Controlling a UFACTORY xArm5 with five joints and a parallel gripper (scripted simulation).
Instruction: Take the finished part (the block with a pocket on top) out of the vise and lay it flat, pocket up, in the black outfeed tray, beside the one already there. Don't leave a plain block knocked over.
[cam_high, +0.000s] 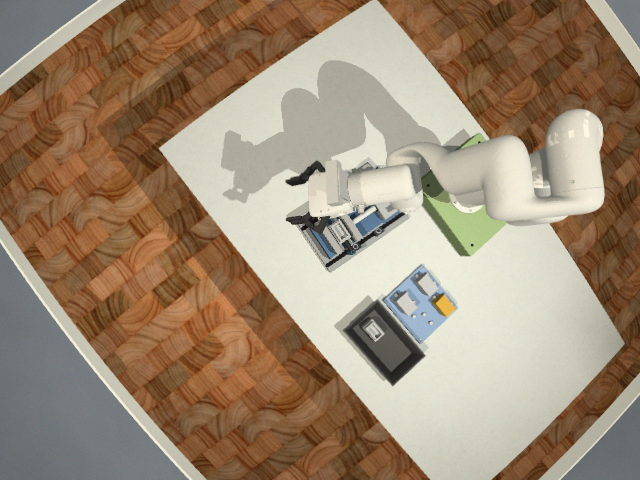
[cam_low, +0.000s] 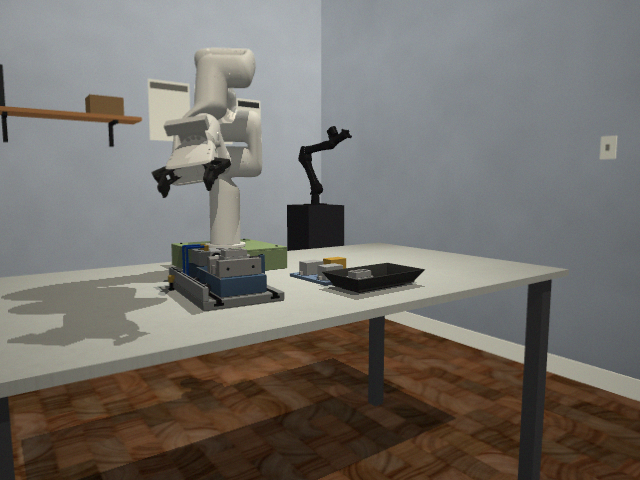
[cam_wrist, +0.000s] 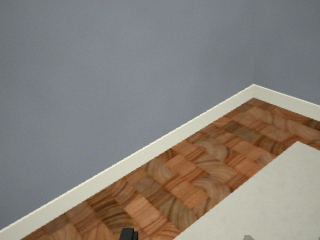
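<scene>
My gripper (cam_high: 302, 198) (cam_low: 189, 177) is open and empty. It hangs high above the near end of the vise (cam_high: 330, 260) (cam_low: 206, 297) and tilts outward. The vise has a grey base and blue jaws. A grey block (cam_high: 341, 231) (cam_low: 233, 253) sits between the jaws; it shows almost whole from above, but I cannot make out its pocket. The black outfeed tray (cam_high: 395, 356) (cam_low: 395, 273) lies further along the table and holds one pocketed grey part (cam_high: 373, 329) (cam_low: 360, 273) at one end. The wrist view shows only wall, floor and a table corner (cam_wrist: 280, 200).
A blue pallet (cam_high: 422, 326) stands beside the tray. It holds two upright plain grey blocks (cam_high: 405, 303) (cam_high: 427, 284) and an orange block (cam_high: 444, 305) (cam_low: 334, 260). The arm's green base plate (cam_high: 465, 235) (cam_low: 271, 255) lies behind the vise.
</scene>
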